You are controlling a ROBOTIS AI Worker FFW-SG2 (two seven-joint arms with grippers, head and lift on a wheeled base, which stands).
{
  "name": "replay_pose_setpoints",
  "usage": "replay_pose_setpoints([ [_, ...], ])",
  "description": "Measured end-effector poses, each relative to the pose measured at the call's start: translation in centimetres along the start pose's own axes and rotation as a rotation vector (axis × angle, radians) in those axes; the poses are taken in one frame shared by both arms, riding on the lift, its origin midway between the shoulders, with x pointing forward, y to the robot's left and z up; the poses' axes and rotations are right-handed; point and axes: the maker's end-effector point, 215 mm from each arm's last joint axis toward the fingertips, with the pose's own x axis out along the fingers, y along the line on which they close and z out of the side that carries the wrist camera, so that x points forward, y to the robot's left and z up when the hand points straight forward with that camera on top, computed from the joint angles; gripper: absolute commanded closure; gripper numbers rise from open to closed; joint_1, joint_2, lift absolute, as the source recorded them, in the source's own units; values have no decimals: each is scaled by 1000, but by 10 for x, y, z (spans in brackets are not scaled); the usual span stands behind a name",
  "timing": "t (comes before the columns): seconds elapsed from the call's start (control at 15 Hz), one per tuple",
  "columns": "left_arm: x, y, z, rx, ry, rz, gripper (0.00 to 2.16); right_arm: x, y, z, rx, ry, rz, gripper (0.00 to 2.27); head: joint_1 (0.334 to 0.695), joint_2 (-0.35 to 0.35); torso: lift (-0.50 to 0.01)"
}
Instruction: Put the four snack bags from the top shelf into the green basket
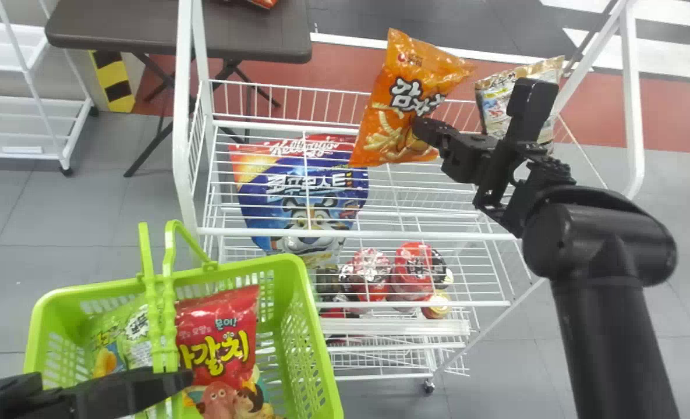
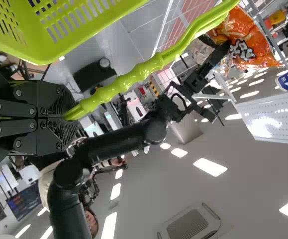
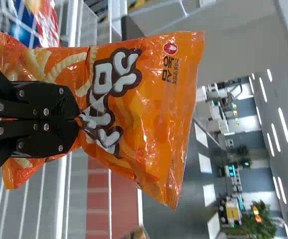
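1 green basket (image 1: 307, 343), lower left of frame. 2 snack bags upper right: orange snack bag (image 1: 400, 102), beige snack bag (image 1: 499, 110). At least 2 in the basket: red snack bag (image 1: 216, 326), green snack bag (image 1: 138, 334) (overlap, exact total unclear). 1 blue cereal bag (image 1: 304, 192), mid-frame.

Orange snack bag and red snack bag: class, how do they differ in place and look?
The orange snack bag is held by the right gripper; the red snack bag sits in the green basket. The orange bag pictures stick-shaped snacks, the red bag cartoon figures. Both are shiny and printed.
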Motion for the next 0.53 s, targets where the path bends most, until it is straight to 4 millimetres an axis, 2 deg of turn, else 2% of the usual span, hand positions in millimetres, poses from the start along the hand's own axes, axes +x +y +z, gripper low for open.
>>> replay_pose_setpoints([
  [0.2, 1, 0, 3, 6, -1, -2, 2152, -37, 72, -35, 56, 131, 123, 2246, 695, -78, -4],
  [0.27, 2, 0, 4, 9, 1, -4, 2148, -54, 100, -52, 77, 196, 175, 2246, 695, -33, -4],
  [0.4, 6, -1, 6, 16, 6, -10, 2152, -90, 153, -84, 106, 327, 268, 2246, 695, 13, -4],
  [0.53, 7, -1, 7, 18, 9, -13, 2148, -121, 189, -111, 115, 449, 328, 2246, 695, 70, -4],
])
